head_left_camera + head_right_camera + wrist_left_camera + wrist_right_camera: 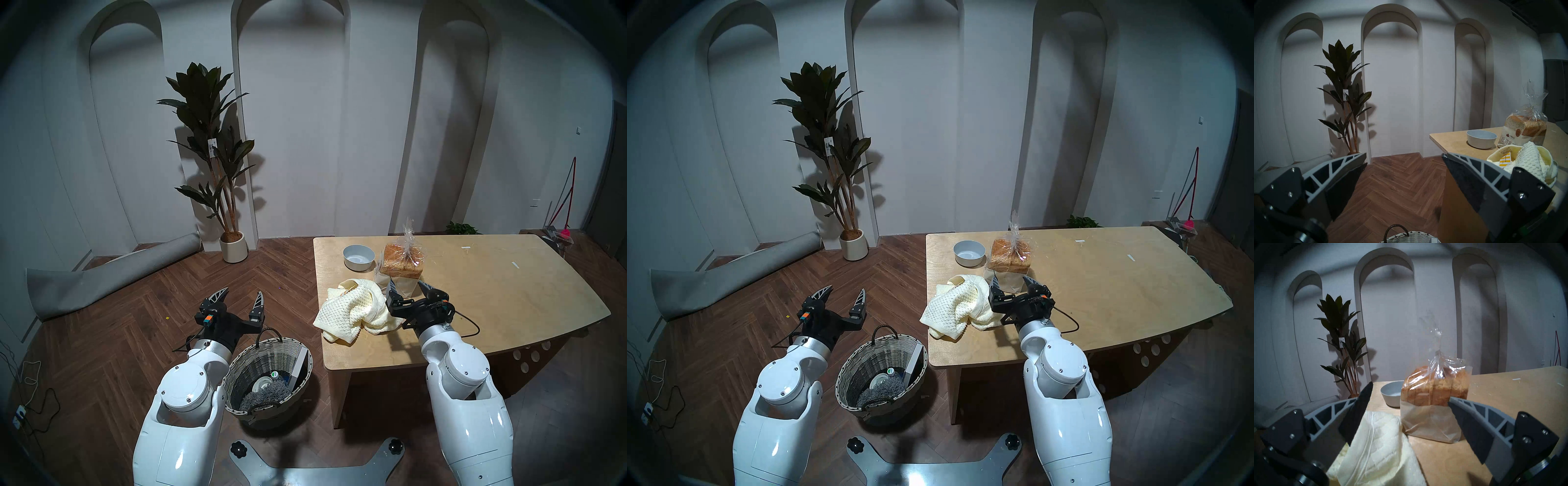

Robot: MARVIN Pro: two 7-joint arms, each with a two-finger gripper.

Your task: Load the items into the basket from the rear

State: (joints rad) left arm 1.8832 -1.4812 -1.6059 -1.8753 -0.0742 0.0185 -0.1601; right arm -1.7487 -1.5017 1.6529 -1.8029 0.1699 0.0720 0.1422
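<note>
Wicker basket (268, 373) sits on the floor just behind the released left end effector (241, 294). Bread loaf (402, 268), towel (353, 310) and bowl (358, 257) lie on the desk (509, 305) ahead of the released right end effector (407, 285).

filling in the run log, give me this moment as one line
left gripper: open, empty | right gripper: open, facing bread loaf | towel, bowl: on table | basket: on floor

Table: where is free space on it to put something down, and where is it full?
The table is bare to the right of the bread, out to its far right edge. It is crowded at the left end: bowl, bread and towel sit close together, the open right gripper before the bread.
</note>
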